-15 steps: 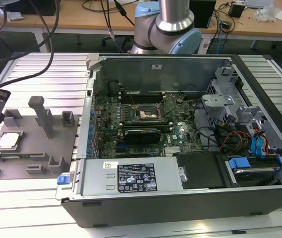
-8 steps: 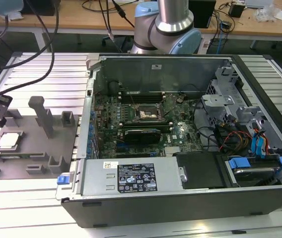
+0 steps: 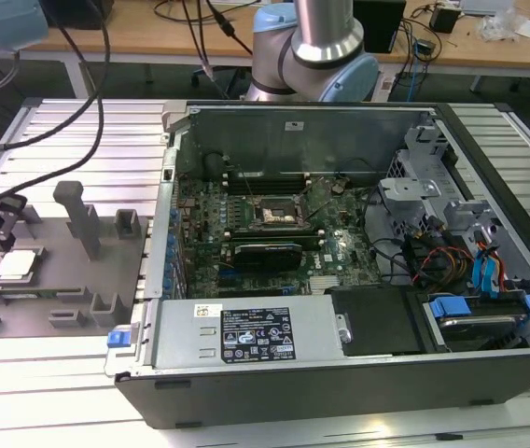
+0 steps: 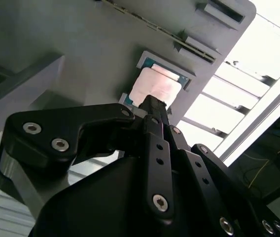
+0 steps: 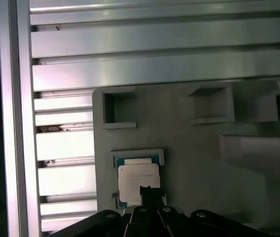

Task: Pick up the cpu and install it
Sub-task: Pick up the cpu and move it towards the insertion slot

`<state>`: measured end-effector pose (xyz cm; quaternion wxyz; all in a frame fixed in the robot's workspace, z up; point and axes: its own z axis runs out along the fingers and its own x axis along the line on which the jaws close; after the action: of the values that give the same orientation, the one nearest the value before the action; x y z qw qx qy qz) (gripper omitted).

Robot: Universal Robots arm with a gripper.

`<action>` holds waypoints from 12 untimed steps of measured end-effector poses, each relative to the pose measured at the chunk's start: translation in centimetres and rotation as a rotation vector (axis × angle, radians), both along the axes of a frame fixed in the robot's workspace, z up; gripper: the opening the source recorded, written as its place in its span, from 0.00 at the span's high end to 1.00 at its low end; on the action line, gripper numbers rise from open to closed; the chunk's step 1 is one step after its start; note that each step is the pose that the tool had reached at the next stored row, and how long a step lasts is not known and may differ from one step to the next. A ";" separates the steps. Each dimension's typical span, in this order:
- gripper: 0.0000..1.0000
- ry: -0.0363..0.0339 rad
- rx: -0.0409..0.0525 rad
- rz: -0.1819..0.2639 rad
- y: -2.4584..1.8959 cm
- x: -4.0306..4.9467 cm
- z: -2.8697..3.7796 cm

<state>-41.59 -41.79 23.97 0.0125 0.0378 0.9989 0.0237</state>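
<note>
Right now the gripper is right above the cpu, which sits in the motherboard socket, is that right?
Not quite. The cpu sits in a recess of the grey tray, not in the socket seen in the exterior view. The first wrist view shows it there, with the gripper right above it.

We see the small square cpu point(image 5: 135, 177) pale silver with a teal rim, the moulded plastic tray point(image 5: 194, 163) plain grey, the slatted table point(image 5: 155, 44) striped silver.
</note>
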 end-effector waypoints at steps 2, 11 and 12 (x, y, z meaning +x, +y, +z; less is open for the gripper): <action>0.89 0.0000 0.0003 0.000 -0.04 -0.06 -0.41; 0.89 0.0002 0.0002 0.000 -0.08 -0.62 -2.39; 0.89 0.0001 0.0002 0.000 -0.07 -0.65 -2.45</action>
<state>-42.24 -41.86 21.53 0.0124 0.0377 0.9989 0.0238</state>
